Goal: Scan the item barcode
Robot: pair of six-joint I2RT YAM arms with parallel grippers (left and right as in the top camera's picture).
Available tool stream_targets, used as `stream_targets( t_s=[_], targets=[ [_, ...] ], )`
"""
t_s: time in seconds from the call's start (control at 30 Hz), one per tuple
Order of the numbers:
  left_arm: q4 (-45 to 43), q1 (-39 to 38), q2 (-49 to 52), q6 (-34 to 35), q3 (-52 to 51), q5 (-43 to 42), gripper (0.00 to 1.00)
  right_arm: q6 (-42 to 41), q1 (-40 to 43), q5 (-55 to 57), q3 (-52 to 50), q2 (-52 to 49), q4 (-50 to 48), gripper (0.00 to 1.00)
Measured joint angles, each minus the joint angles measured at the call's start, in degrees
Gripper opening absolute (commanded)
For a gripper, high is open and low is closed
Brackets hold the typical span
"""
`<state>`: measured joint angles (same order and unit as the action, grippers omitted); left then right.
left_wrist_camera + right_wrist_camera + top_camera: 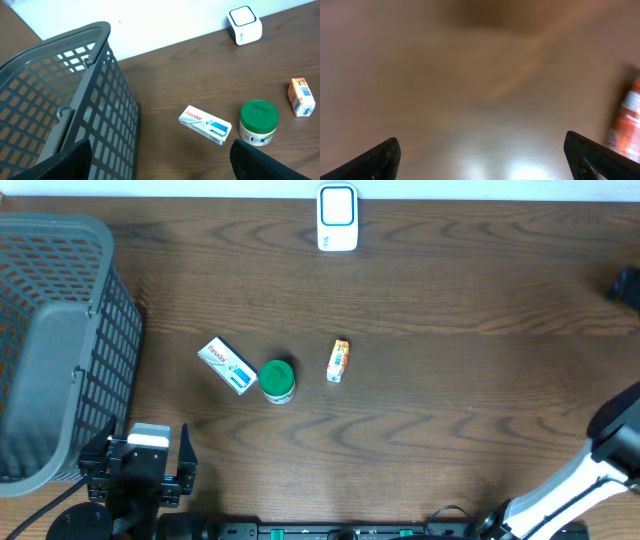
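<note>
Status: judged not begun. No item is at the scanner [337, 218]. All four items lie on the counter [450, 300], well apart from the scanner, on my side of it.

Count:
- one Panadol box [226, 365]
- one green-lidded jar [277, 379]
- one orange carton [338, 361]
- one red pack
- one basket [50, 340]
- one scanner

My left hand [162, 162] and right hand [485, 160] both stand wide, holding nothing.

Remaining: pick an item and present its barcode.

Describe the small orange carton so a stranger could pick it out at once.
On the dark wooden table, past the grey plastic mesh basket, three items lie in a row near the middle. The small orange cardboard carton is the one farthest from the basket. It alone is orange; its neighbours are a green-lidded round jar and a white flat box.
</note>
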<state>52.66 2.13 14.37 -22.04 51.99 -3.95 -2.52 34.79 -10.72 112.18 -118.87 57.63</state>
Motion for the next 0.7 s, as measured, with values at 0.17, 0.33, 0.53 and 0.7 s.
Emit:
stream_targets(
  t_s=[0.17, 0.33, 0.53, 0.7],
  targets=[
    [0.00, 0.00, 0.00, 0.00, 0.00, 0.00, 0.86, -0.09, -11.08, -11.74, 1.84, 7.63, 3.30, 0.99],
    [0.00, 0.00, 0.00, 0.00, 0.00, 0.02, 0.86, 0.83, -26.93, -13.51, 1.73, 7.80, 9.05, 0.99],
    [0.00, 0.00, 0.00, 0.00, 0.00, 0.02, 0.86, -0.15, -44.11, -10.99, 1.53, 6.08, 10.60, 0.99],
    [0.02, 0.00, 0.00, 0.00, 0.00, 0.00, 0.86, -9.97, -52.83, -10.29, 1.53, 5.68, 11.58, 0.99]
  ],
)
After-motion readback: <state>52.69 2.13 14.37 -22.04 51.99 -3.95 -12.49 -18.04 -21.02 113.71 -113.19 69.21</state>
